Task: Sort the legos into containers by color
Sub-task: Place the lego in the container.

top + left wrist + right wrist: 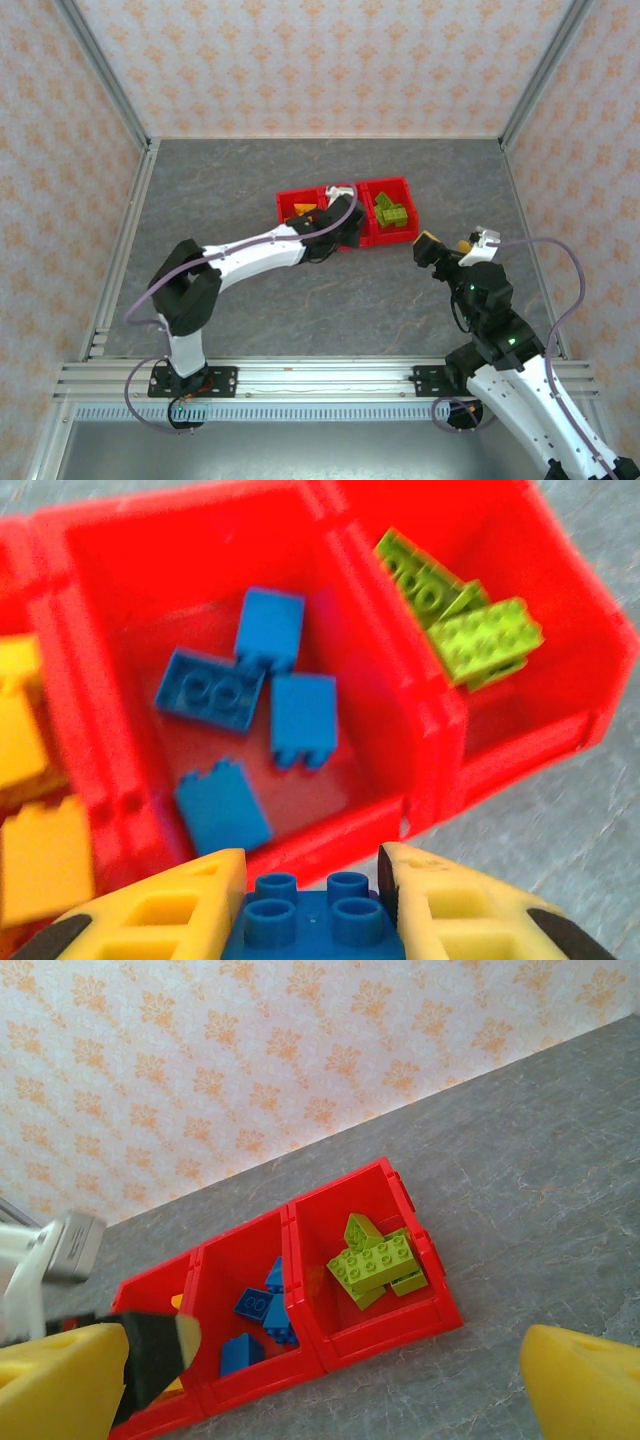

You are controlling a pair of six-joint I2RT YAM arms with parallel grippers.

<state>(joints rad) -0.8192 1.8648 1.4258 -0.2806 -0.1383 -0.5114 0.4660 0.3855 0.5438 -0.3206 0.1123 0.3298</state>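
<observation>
Bins of bright red plastic (pixel 292 1260), three low-walled, open-top ones joined in a row, sit toward the far middle of the grey marbled table (pixel 230 180). The left bin holds orange-yellow studded plastic bricks (pixel 40 850); the left wrist view shows at least two of them. The middle bin holds four loose blue studded bricks (pixel 300 715), lying close together on its floor, some of them touching. At the near wall of that middle bin hangs the left gripper (pixel 312 865). Its yellow fingers (pixel 180 905) are drawn in narrow on a fifth blue studded brick (pixel 312 925), whose four studs face the wrist camera. The right bin holds a small heap of lime green studded bricks (pixel 470 630), gathered toward its far side. Right of the row, near the right bin's near corner but not touching it, the right gripper (pixel 444 243) hovers over bare table. Its jaws are spread wide and hold nothing.
</observation>
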